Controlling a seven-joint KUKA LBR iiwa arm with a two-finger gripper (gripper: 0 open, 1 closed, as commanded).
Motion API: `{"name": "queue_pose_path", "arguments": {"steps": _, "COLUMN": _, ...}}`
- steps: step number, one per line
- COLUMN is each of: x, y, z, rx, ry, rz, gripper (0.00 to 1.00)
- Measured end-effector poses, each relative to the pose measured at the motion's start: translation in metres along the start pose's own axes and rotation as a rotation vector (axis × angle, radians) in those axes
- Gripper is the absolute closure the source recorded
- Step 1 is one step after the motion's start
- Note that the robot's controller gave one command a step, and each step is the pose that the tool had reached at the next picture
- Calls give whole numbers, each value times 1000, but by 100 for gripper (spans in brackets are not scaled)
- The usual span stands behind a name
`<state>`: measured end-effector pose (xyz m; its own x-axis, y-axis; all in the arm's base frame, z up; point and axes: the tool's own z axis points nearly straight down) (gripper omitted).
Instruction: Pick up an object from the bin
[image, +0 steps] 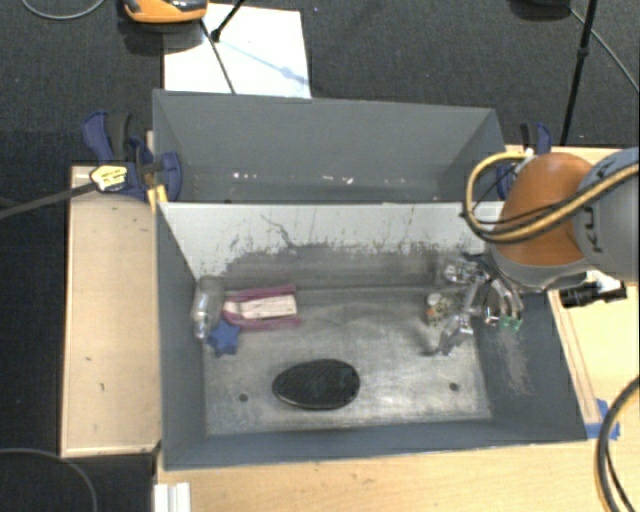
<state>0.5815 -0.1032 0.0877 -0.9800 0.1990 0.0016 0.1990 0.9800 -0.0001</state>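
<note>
Grey metal bin (330, 445) seen over its near wall, with a black oval pad (316, 384) lying flat just beyond that wall.

The bin floor is scuffed bare metal, its sloping back wall is streaked with scratches, and dark carpet (60, 80) lies around it. Against the left wall lie a flat pink packet (262, 305), a small blue piece (222, 338) and a clear plastic piece (204, 310), close together. The hand (455, 325) hangs low over the bare right part of the floor near the back wall, well apart from the black pad and the left-hand group. I cannot tell whether it is clenched or released. The arm's orange cover (540, 215) and looped cables (487, 195) overhang the right wall.
</note>
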Motion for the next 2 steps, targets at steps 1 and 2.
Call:
{"name": "queue_pose_path", "arguments": {"steps": 1, "x": 0, "y": 1, "z": -1, "rx": 0, "ry": -1, "rz": -4, "gripper": 100}}
{"name": "queue_pose_path", "arguments": {"steps": 2, "x": 27, "y": -21, "z": -188, "rx": 2, "ry": -13, "rz": -290, "gripper": 100}}
